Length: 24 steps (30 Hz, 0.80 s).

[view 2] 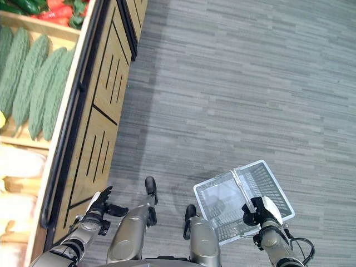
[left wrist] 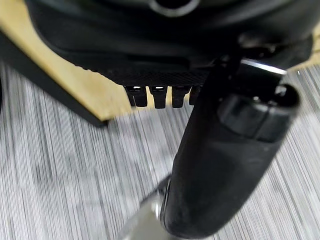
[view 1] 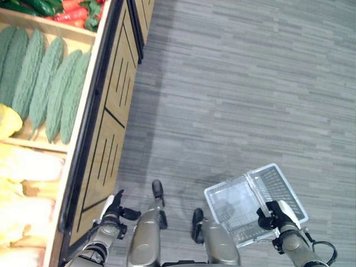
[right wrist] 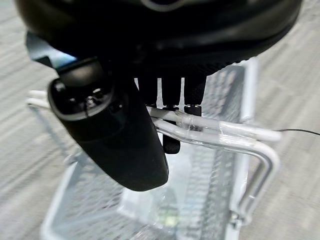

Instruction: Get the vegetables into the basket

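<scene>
Partly cut off: right hand (right wrist: 115,145) fingers round basket (view 1: 233,206) handles, left hand (view 1: 114,214) fingers relaxed, veg beyond crop.

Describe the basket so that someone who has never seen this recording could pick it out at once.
Start from the wooden produce stand along the robot's left, then cross the grey floor to the robot's right side. There the basket hangs above the floor, its handle held in the curled fingers of the right hand. It is pale grey perforated plastic, see-through and empty, unlike the solid wooden stand.
</scene>
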{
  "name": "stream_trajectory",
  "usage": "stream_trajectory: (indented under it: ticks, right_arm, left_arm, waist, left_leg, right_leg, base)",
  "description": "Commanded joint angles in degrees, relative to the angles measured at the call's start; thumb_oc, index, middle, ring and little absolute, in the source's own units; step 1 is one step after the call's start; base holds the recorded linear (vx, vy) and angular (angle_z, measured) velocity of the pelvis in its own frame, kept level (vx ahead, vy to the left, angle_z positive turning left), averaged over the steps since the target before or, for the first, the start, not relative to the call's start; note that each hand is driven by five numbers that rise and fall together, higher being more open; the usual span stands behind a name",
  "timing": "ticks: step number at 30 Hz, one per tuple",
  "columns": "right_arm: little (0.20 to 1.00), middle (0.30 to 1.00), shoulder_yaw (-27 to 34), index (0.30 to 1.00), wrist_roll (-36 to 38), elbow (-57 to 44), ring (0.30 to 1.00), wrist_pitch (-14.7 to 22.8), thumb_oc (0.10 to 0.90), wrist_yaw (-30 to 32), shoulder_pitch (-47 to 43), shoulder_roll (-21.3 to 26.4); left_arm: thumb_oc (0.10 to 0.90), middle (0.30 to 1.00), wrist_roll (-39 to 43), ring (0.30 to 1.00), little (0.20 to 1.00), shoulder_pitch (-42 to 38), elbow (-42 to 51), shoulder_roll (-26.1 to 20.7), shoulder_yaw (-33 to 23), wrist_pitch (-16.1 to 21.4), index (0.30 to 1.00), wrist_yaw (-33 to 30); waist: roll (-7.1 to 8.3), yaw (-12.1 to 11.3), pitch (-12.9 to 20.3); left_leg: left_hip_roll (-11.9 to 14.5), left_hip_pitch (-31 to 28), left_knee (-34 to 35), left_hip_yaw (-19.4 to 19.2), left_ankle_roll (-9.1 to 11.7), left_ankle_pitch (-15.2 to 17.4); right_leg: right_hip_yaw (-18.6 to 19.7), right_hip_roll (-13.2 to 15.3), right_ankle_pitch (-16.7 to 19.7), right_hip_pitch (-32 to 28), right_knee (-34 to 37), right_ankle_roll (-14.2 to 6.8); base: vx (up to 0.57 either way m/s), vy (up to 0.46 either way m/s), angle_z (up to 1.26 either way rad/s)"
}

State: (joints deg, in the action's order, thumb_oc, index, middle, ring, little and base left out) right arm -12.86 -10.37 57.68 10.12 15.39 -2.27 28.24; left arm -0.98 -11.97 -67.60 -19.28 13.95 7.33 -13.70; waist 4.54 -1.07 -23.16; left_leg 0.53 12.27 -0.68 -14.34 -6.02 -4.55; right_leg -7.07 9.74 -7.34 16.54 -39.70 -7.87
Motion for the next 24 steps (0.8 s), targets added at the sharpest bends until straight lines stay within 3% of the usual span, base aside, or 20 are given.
stream_trajectory:
  ticks: [1, 3, 6, 8, 9, 10, 11, 12, 14, 18, 20, 21, 22, 24]
  right_arm:
    - [0.300, 0.300, -0.3, 0.300, 0.9, 0.6, 0.300, 0.0, 0.400, 2.6, 1.0, 2.2]
    - [0.300, 0.300, -0.4, 0.300, 1.2, 1.7, 0.300, -0.3, 0.400, 2.7, 0.2, 1.9]
    - [0.300, 0.300, -1.0, 0.300, 1.1, 4.3, 0.300, -0.6, 0.400, 3.1, -1.6, 1.5]
    - [0.300, 0.300, -1.5, 0.300, 0.5, 6.1, 0.300, -1.2, 0.400, 2.7, -2.6, 1.4]
    - [0.300, 0.300, -1.5, 0.300, 0.5, 6.1, 0.300, -1.2, 0.400, 2.7, -2.6, 1.4]
    - [0.300, 0.300, -1.0, 0.300, 0.6, 8.6, 0.300, -1.6, 0.400, 2.0, -2.3, 1.4]
    - [0.300, 0.300, -1.0, 0.300, 0.6, 8.6, 0.300, -1.6, 0.400, 2.0, -2.3, 1.4]
    - [0.300, 0.300, 0.0, 0.300, 1.1, 10.9, 0.300, -2.0, 0.400, 1.5, -1.6, 1.3]
    - [0.300, 0.300, 0.2, 0.300, 1.0, 12.9, 0.300, -2.3, 0.400, 1.2, -2.0, 1.6]
    - [0.300, 0.300, -0.4, 0.300, 0.4, 14.2, 0.300, -2.3, 0.400, 1.1, -3.0, 2.2]
    - [0.300, 0.300, 0.2, 0.300, 0.6, 13.9, 0.300, -2.1, 0.400, 1.4, -2.2, 2.9]
    - [0.300, 0.300, 0.7, 0.300, 0.9, 13.7, 0.300, -1.9, 0.400, 1.5, -1.7, 3.1]
    - [0.300, 0.300, 1.1, 0.300, 1.1, 13.4, 0.300, -1.8, 0.400, 1.6, -1.0, 3.5]
    - [0.300, 0.300, 2.2, 0.300, 2.2, 13.2, 0.300, -1.9, 0.400, 2.0, 0.0, 3.2]
  left_arm:
    - [0.900, 1.000, 1.3, 1.000, 1.000, 4.8, 0.0, 0.5, -0.5, 0.2, 1.000, -2.2]
    - [0.900, 1.000, 1.1, 1.000, 1.000, 4.7, -0.3, 1.0, -0.4, 0.1, 1.000, -2.3]
    - [0.900, 1.000, 0.2, 1.000, 1.000, 4.4, -1.7, 1.6, -0.5, 0.1, 1.000, -2.6]
    - [0.900, 1.000, -0.2, 1.000, 1.000, 4.3, -2.8, 1.6, -0.8, 0.2, 1.000, -3.0]
    - [0.900, 1.000, -0.2, 1.000, 1.000, 4.3, -2.8, 1.6, -0.8, 0.2, 1.000, -3.0]
    - [0.900, 1.000, -0.1, 1.000, 1.000, 4.2, -3.4, 1.9, -0.9, 0.2, 1.000, -2.8]
    - [0.900, 1.000, -0.1, 1.000, 1.000, 4.2, -3.4, 1.9, -0.9, 0.2, 1.000, -2.8]
    - [0.900, 1.000, 0.9, 1.000, 1.000, 4.5, -3.6, 2.3, -1.0, 0.3, 1.000, -2.3]
    - [0.900, 1.000, 1.1, 1.000, 1.000, 4.6, -5.1, 2.9, -1.3, 0.0, 1.000, -2.3]
    - [0.900, 1.000, 3.1, 1.000, 1.000, 6.4, -6.5, 4.0, -3.0, -0.2, 1.000, -2.2]
    - [0.900, 1.000, 3.5, 1.000, 1.000, 7.1, -6.4, 4.6, -3.1, -0.4, 1.000, -1.8]
    - [0.900, 1.000, 3.4, 1.000, 1.000, 7.3, -6.1, 4.8, -3.2, -0.4, 1.000, -1.8]
    - [0.900, 1.000, 3.0, 1.000, 1.000, 7.2, -5.7, 4.8, -3.0, -0.6, 1.000, -1.8]
    - [0.900, 1.000, 2.0, 1.000, 1.000, 6.8, -5.0, 4.7, -2.6, -1.0, 1.000, -2.0]
  waist:
    - [0.29, -0.5, 3.1]
    - [0.13, 0.1, 3.2]
    - [0.27, 1.0, 3.6]
    - [0.29, 1.8, 4.2]
    - [0.14, 1.8, 4.1]
    - [0.07, 2.3, 4.3]
    - [0.05, 2.4, 4.3]
    - [0.46, 1.9, 4.4]
    - [0.41, 1.5, 5.2]
    - [0.29, 0.5, 6.2]
    - [-0.57, 0.9, 6.5]
    - [-0.91, 1.6, 6.5]
    - [-1.66, 2.4, 6.4]
    - [-2.73, 3.6, 6.7]
  left_leg:
    - [2.1, 1.4, -3.2, 2.9, 5.6, 0.2]
    - [1.7, -0.3, -3.3, 3.9, 6.2, 1.7]
    - [1.3, -2.2, -4.5, 6.4, 7.2, 4.1]
    - [1.3, -3.8, -5.2, 9.3, 7.9, 5.8]
    - [1.4, -3.9, -5.4, 9.4, 7.9, 6.0]
    - [0.9, -5.1, -7.5, 13.2, 8.7, 7.9]
    - [0.9, -5.1, -7.5, 13.2, 8.7, 7.9]
    - [-0.1, -5.3, -9.7, 18.0, 9.4, 8.5]
    - [-0.3, -4.8, -9.9, 21.5, 9.9, 8.1]
    - [3.1, -4.7, -8.4, 24.6, 11.6, 5.1]
    - [5.4, -3.2, -8.0, 20.6, 11.7, 2.9]
    - [6.7, -2.2, -8.0, 15.5, 11.7, 1.9]
    - [9.7, -1.9, -8.2, 6.4, 11.9, 0.7]
    - [13.8, -2.4, -9.0, -6.3, 13.0, -1.0]
  right_leg:
    - [-2.0, -1.0, 16.4, 0.9, 11.0, -1.1]
    - [-1.8, -0.5, 15.2, 2.8, 17.4, -1.0]
    - [1.4, 0.9, 17.3, 4.8, 29.0, -2.0]
    - [6.4, 2.0, 18.8, 6.4, 34.4, -2.8]
    - [6.2, 1.9, 18.7, 6.1, 34.5, -2.8]
    - [11.2, 2.2, 19.3, 6.6, 36.8, -3.2]
    - [11.2, 2.2, 19.3, 6.6, 36.8, -3.2]
    - [12.2, 1.7, 18.2, 4.7, 35.6, -3.6]
    - [11.0, 1.9, 18.2, 3.3, 35.3, -3.4]
    - [6.8, -0.4, 16.6, 1.1, 34.7, -2.1]
    - [3.3, 0.3, 15.6, -1.2, 35.8, -1.5]
    - [1.5, 1.0, 15.2, -1.9, 36.3, -1.4]
    - [-1.7, 1.6, 14.6, -3.2, 36.7, -1.4]
    - [-6.3, 2.0, 13.5, -4.2, 36.6, -1.0]
  base:
    - [0.33, 0.014, 0.01]
    - [0.34, -0.094, 0.08]
    - [0.34, -0.197, 0.49]
    - [0.31, -0.192, 0.70]
    - [0.38, -0.223, 0.92]
    - [0.26, -0.159, 0.84]
    - [0.44, -0.410, 1.48]
    - [0.23, -0.384, 1.31]
    - [0.23, -0.455, 1.43]
    - [0.17, -0.408, 1.28]
    - [0.07, -0.313, 1.34]
    - [0.00, -0.233, 1.35]
    - [-0.04, -0.207, 1.59]
    - [-0.04, -0.171, 1.45]
